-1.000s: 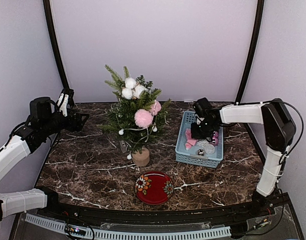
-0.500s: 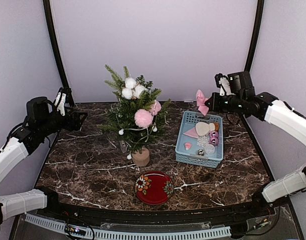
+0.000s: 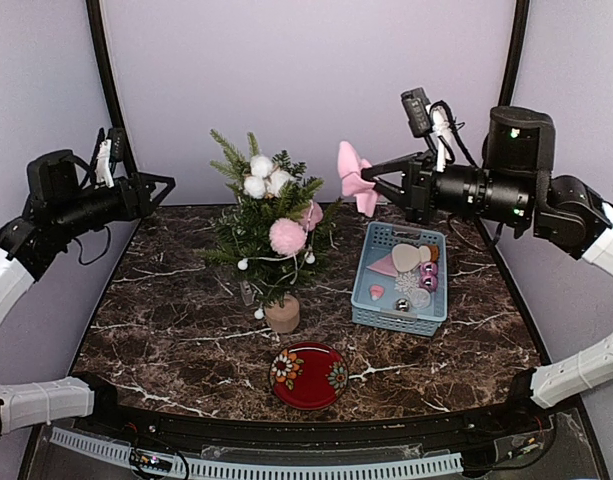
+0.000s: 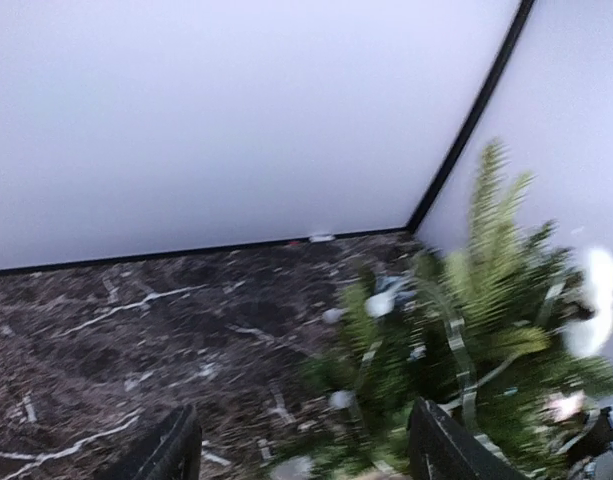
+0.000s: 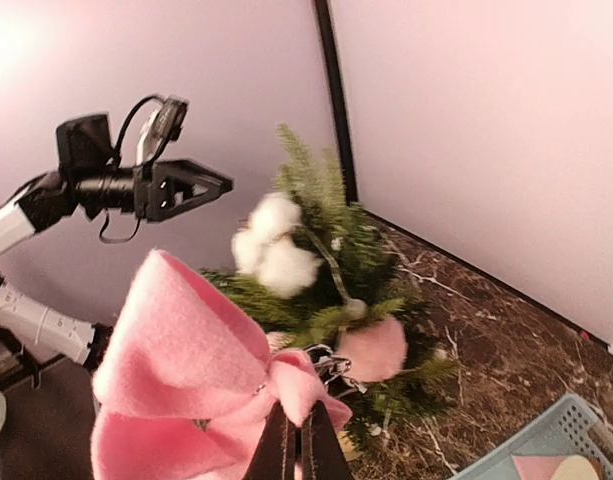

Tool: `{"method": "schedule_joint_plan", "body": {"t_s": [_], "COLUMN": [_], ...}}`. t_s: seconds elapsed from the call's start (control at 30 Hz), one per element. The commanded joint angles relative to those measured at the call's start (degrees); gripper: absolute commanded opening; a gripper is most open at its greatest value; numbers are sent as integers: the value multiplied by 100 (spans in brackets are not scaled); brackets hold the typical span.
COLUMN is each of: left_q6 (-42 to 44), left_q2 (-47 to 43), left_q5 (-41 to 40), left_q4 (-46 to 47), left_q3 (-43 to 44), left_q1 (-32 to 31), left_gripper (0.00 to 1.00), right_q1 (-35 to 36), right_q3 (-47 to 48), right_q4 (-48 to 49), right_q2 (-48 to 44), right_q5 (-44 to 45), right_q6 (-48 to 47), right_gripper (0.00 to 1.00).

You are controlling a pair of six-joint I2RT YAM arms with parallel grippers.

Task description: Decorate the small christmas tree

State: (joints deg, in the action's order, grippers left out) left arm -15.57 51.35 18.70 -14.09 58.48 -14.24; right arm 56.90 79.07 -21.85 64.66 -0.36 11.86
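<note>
Green needles of the small christmas tree point(image 3: 271, 235) rise from a wood stump mid-table on the dark marble table point(image 3: 166, 310). It carries white pompoms point(image 3: 262, 176) and a pink pompom point(image 3: 287, 236). My right gripper point(image 3: 371, 179) is clamped on a pink bow point(image 3: 352, 172), held in the air just right of the treetop, near the blue basket point(image 3: 398, 322). My left gripper point(image 3: 158, 187) hangs spread and empty on the tree's left.

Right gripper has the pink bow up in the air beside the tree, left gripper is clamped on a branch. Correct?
Not quite. The left gripper hangs open and empty, apart from the small christmas tree, as the top external view shows. The rest holds: the right gripper has the pink bow up in the air beside the tree.
</note>
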Motion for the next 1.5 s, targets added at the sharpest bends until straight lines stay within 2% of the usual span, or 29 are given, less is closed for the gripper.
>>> {"method": "schedule_joint_plan", "body": {"t_s": [0.0,0.1,0.27,0.43,0.53,0.7,0.77,0.87,0.97,1.13,1.2,1.23,1.3,1.37,1.47], "left_q6": [-905,-1239,-1815,-2187,-2284,-2203,-2163,-2126,-2119,-2156,-2188,-2211,-2206,-2193,-2133], "left_q2": [18,156,400,550,664,713,706,712,770,812,782,776,771,767,638], "left_q5": [528,800,1100,1107,1139,676,450,331,336,401,404,409,498,561,491], "left_q4": [-782,-787,-345,380,552,270,129,-29,-100,-63,15,74,99,66,-74], "left_q3": [1036,1468,1635,1534,1497,1516,1522,1529,1530,1486,1421,1379,1346,1342,1279], "left_q1": [-782,-1229,-2303,-3195,-3343,-3374,-3370,-3370,-3370,-3370,-3367,-3373,-3372,-3369,-3362], "left_gripper": [73,73,73,83,89,89,83,66,60,40,30,21,11,1,0], "right_q1": [916,1392,1883,2237,2369,2429,2434,2437,2439,2439,2439,2447,2456,2470,2473], "right_q3": [854,1348,2009,2473,2690,2802,2801,2802,2815,2827,2832,2831,2811,2802,2676], "right_q4": [-20,-70,-73,34,32,33,40,57,45,7,-19,-35,-80,-159,-184], "right_q2": [474,911,1727,2404,2702,2832,2843,2846,2871,2912,2912,2907,2903,2870,2658], "right_q5": [1006,1614,2780,3721,4056,4189,4211,4228,4213,4208,4210,4204,4209,4191,4083], "right_q6": [-860,-1318,-1905,-2300,-2442,-2461,-2469,-2482,-2510,-2499,-2475,-2456,-2430,-2357,-2113], "right_gripper": [0,0,0,0,0,0,0,0,0,0,0,0,0,10,34]}}
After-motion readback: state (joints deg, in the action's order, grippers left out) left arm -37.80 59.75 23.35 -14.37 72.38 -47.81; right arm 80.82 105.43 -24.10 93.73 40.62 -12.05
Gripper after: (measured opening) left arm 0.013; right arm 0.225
